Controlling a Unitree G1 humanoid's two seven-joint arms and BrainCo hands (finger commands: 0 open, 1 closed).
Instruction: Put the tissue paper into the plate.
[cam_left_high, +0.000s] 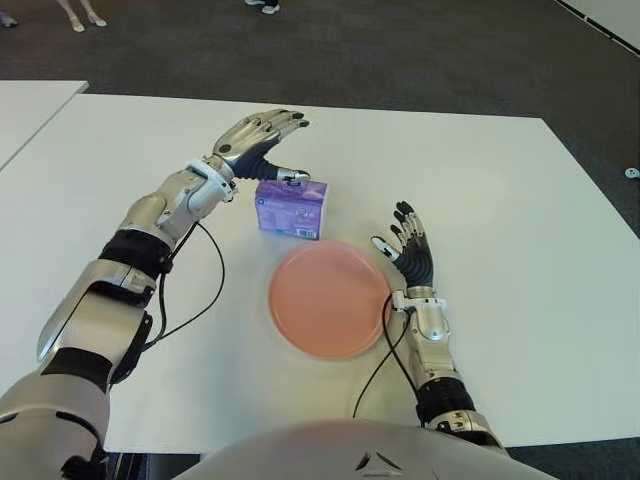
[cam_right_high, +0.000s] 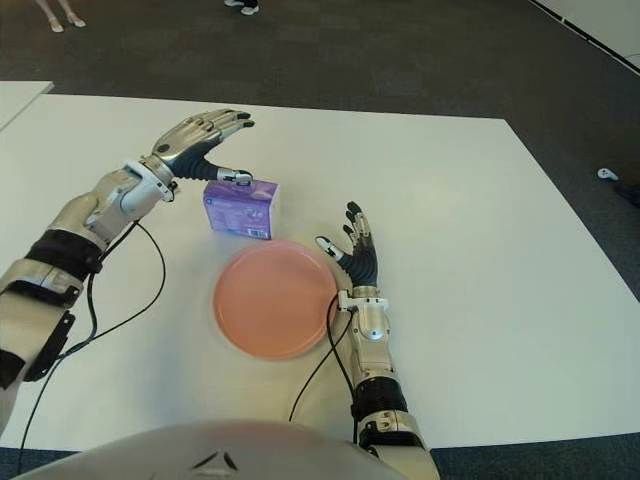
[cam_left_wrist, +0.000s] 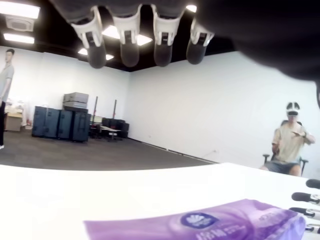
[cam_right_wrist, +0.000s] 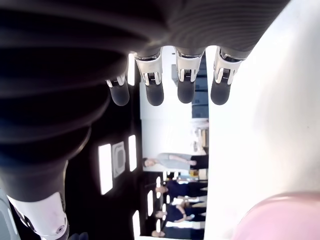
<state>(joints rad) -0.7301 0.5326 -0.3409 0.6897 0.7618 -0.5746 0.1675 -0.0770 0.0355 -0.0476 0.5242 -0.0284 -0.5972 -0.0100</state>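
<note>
my left hand (cam_left_high: 262, 140): above the far-left top edge of the tissue pack, fingers extended and spread, thumb tip down at the pack's top; nothing gripped
tissue pack (cam_left_high: 291, 208): purple, on the white table (cam_left_high: 520, 260), just below and to the right of my left hand, just behind the plate's far rim; touching the rim or not, can't tell
plate (cam_left_high: 328, 300): pink, round, bare, between my hands, nearer the right one
my right hand (cam_left_high: 410, 255): just right of the plate's right rim, palm facing the plate, fingers straight and fanned, holding nothing; contact with the table unclear
</note>
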